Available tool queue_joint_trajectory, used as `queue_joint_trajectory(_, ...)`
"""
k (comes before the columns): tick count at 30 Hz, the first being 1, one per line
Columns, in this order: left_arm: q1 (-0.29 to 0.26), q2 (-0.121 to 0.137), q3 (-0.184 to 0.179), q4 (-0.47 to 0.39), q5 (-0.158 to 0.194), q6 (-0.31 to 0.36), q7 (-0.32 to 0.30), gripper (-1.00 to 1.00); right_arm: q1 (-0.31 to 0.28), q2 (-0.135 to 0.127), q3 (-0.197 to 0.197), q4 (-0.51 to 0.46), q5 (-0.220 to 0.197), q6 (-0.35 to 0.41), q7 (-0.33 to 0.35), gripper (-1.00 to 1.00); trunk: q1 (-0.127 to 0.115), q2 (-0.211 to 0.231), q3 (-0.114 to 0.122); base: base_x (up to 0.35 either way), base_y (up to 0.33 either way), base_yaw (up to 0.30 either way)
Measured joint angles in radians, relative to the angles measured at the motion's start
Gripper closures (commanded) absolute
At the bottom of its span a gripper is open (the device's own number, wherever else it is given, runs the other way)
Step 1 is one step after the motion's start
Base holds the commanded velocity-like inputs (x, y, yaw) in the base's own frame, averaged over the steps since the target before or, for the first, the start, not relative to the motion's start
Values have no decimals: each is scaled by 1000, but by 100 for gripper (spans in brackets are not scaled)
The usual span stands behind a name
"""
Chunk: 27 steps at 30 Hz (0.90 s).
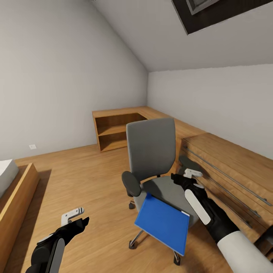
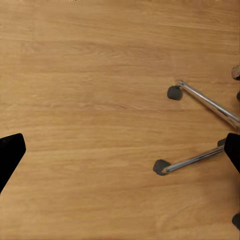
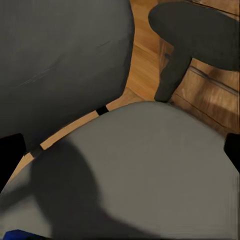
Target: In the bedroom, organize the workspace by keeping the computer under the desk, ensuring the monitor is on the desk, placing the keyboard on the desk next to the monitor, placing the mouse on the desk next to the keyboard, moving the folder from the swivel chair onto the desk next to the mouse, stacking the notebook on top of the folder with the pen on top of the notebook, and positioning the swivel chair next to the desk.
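So the folder (image 1: 163, 223) is sitting on the swivel chair (image 1: 151, 151), lying across the front part of the seat with two corners hanging out past the front edge. It's bright blue, flat, nothing on top of it. From my right wrist cam I can just catch a sliver of blue (image 3: 12, 234) at the seat's edge, plus the grey seat pad, the backrest and one black armrest (image 3: 192, 35).

My right gripper (image 1: 186, 176) is hovering over the seat, near the chair's armrest on that side and just beyond the far corner of the folder, not touching it. Its fingers are spread apart with nothing between them. The left gripper (image 1: 77, 217) is low down, off to the side of the chair and well apart from it, over bare wood floor (image 1: 91, 178). It's also spread wide, empty. Its wrist cam looks straight at the floor and picks up two chrome legs of the chair base (image 2: 200, 130) with their castors.

Behind the chair there's a light wooden dresser (image 1: 227, 167) along the wall, running into a low open wooden shelf (image 1: 113, 132) in the corner. A bed frame edge (image 1: 15, 197) pokes in on my left.
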Motion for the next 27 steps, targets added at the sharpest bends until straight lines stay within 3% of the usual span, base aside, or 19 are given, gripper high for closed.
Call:
queue_joint_trajectory(3,0,0,1,-3,0,1,0,-100,62,-1,0,-132,-1,5,-64,-100,0,0,0,0,0,0)
queue_joint_trajectory(9,0,1,1,-4,0,1,-1,-100,137,-2,1,-284,-1,8,-102,-100,0,0,0,0,0,0)
queue_joint_trajectory(21,0,2,45,-3,2,1,-1,-100,161,3,5,-350,-3,8,-109,-100,0,0,0,0,0,0)
queue_joint_trajectory(27,0,2,49,-3,3,1,-2,-100,162,3,6,-368,-4,8,-108,-100,0,0,0,-38,0,0)
